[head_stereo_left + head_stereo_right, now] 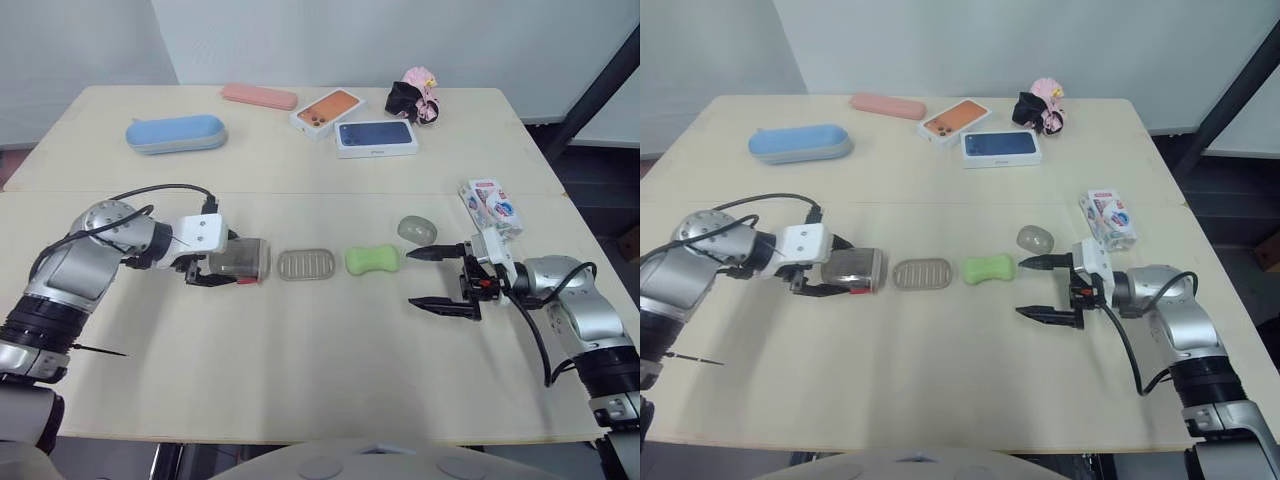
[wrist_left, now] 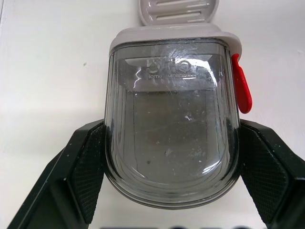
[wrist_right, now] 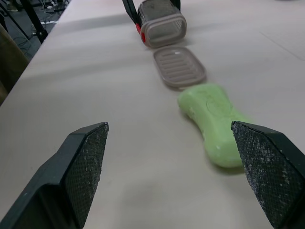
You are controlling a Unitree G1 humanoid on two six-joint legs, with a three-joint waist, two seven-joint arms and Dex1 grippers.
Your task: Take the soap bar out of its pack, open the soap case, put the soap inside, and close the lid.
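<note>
Table (image 1: 300,390): left gripper (image 1: 216,268) clamps the soap case (image 1: 243,257); right gripper (image 1: 411,278) spread wide beside soap bar (image 1: 373,260).

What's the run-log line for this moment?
soap case: open, in left gripper | ribbed tray: flat on table | soap: unpacked, on table | right gripper: open, beside soap
</note>
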